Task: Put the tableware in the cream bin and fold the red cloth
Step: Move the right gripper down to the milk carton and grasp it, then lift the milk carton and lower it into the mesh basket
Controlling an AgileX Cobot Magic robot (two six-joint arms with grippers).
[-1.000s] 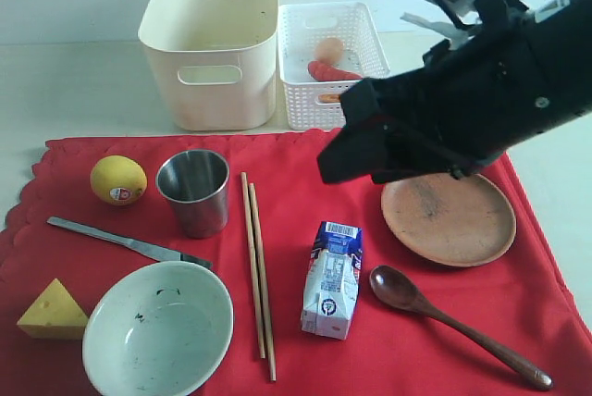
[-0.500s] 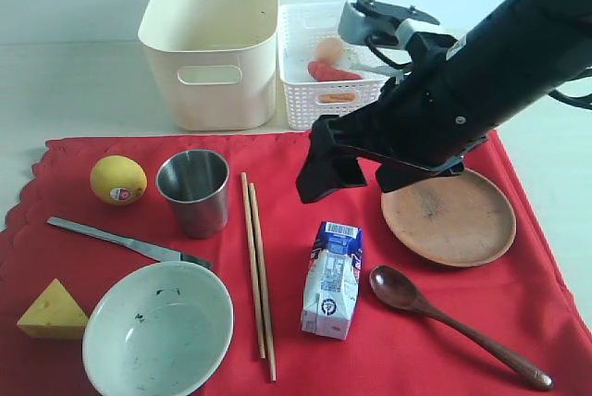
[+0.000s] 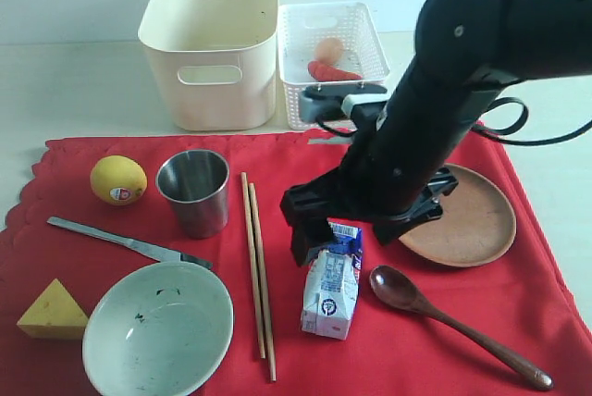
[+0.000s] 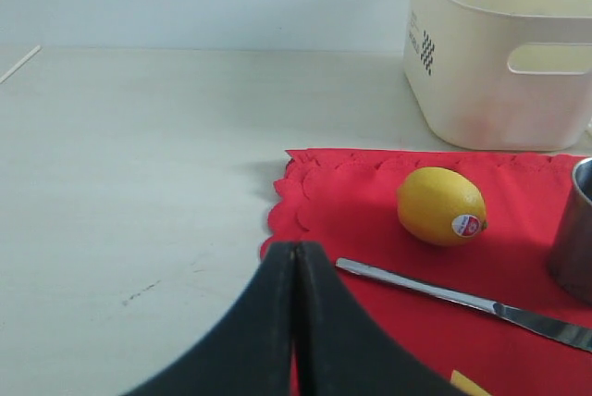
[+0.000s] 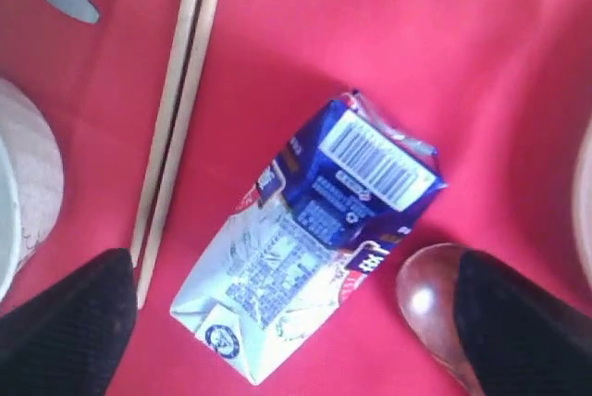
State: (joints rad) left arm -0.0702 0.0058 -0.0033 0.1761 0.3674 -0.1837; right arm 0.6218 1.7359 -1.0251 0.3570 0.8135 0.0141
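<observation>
Red scalloped cloth (image 3: 444,340) still carried all the tableware (image 3: 157,327), none in the tall cream plastic bin (image 3: 211,54), as the right tool (image 5: 296,317) dropped wide open over the blue-and-white milk carton (image 3: 330,290).

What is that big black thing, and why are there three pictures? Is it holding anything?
The big black thing is a robot arm. This robot has two arms. One picture looks at the whole table from outside. The other two come from small cameras on the wrists. On the red cloth lie a lemon, steel cup, knife, cheese wedge, bowl, chopsticks, milk carton, brown plate and wooden spoon. Behind stand a cream bin and a white basket. The right fingers, which do the grabbing, are wide open over the milk carton, holding nothing. The left fingers are shut and empty, near the cloth's edge.
</observation>
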